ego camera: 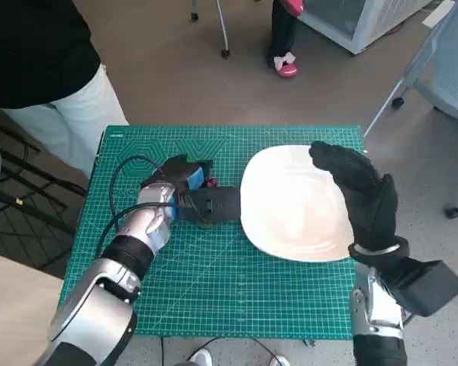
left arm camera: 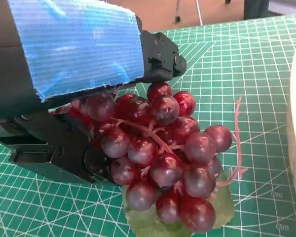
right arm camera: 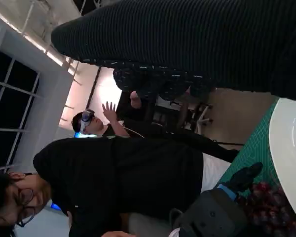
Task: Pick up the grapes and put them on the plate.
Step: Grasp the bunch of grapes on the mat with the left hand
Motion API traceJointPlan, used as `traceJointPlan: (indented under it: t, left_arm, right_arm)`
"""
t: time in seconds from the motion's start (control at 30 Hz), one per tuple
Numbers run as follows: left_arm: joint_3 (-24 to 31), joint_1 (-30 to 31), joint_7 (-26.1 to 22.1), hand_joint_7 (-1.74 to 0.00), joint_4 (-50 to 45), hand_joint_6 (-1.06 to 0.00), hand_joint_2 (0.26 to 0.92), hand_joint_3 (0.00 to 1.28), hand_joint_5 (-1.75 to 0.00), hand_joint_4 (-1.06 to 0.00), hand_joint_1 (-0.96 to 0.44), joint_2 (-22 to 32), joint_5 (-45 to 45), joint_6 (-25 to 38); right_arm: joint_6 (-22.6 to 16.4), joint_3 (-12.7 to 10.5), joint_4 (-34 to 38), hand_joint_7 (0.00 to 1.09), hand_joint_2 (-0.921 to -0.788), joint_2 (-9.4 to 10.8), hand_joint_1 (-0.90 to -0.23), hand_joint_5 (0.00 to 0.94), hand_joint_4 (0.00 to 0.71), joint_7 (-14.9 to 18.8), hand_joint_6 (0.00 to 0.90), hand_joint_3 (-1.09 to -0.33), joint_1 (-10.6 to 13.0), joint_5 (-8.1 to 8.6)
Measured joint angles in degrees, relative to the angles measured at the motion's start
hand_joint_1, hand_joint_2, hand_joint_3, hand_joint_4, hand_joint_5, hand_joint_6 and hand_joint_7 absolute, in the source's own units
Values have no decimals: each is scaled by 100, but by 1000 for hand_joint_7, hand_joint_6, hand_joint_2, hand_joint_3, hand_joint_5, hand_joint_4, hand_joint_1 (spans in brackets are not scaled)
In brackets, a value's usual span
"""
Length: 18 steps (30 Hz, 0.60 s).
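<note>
— Gripping anything yet?

— Yes. My left hand (left arm camera: 74, 94) is closed round the bunch of red grapes (left arm camera: 160, 155); my black fingers (left arm camera: 59, 148) press into the berries on one side, and the blue-taped back covers the top of the bunch. A green leaf (left arm camera: 153, 222) shows under the lowest berries, and a thin pink stem (left arm camera: 237, 143) sticks out on the side toward the plate.

— Where is the bunch?

— Low over the green cutting mat (ego camera: 214, 290), left of the white plate (ego camera: 294, 206) and just beside its left rim. From the head view my hand (ego camera: 187, 191) hides nearly all of it; only a speck of red shows. Whether the leaf touches the mat, I cannot tell.

— And your other hand?

— My right hand (ego camera: 362, 194) in its knitted glove holds nothing. It hovers over the plate's right edge with its fingers loosely spread and pointing toward the far side.

— Anything beyond the table?

— A person in a black top and white trousers (ego camera: 69, 122) stands at the far left corner. A pink shoe (ego camera: 285, 67) is on the floor farther off, and a grey chair (ego camera: 450, 69) sits at the far right.
</note>
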Motion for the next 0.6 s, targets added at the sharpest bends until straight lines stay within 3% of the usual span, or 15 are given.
traceJointPlan:
  t: [0.4, 0.6]
  left_arm:
    - [-15, -81, 10, -19, 173, -315, 870, 49, -6, -103, 255, -24, -47, -88]
    - [-26, -84, 53, -28, 202, -418, 869, 73, -12, -210, 236, -17, -52, -226]
  right_arm:
    - [-1, -23, 5, 485, -921, 0, -602, 2, 370, 0, -1, -901, 0, 0]
    - [-3, -23, 7, 484, -921, 0, -602, 2, 370, 0, -1, -902, 0, -2]
